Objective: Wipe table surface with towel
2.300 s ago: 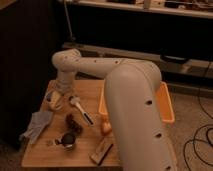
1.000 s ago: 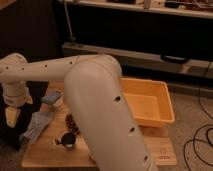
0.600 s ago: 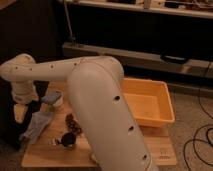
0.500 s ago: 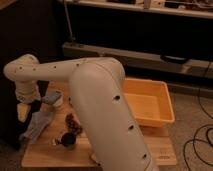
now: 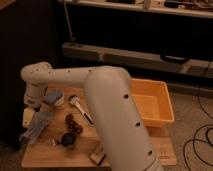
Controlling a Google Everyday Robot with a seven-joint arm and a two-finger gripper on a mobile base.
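I am seeing the towel (image 5: 39, 126) lying crumpled at the left edge of the table surface (image 5: 47, 156), with one end trailing toward the near-left corner. The gripper (image 5: 28, 119) is hanging just beside the towel's far-left end, over the table's left edge. Its fingers are standing spread wide and are gripping nothing that I can make out. I cannot tell whether a fingertip is touching the cloth.

The arm (image 5: 112, 117) is reaching in from the near right, its big white link covering the middle of the table, and it is bending down at the pale wrist above the gripper. Just right of the wrist a small cup (image 5: 54, 98) is sitting at the far side. A white-handled tool (image 5: 81, 110) is lying beside it, and dark clumps (image 5: 72, 125) are resting near the towel. A small block (image 5: 98, 158) is peeking out at the near edge under the arm. An orange tub (image 5: 152, 102) is sitting on the right.
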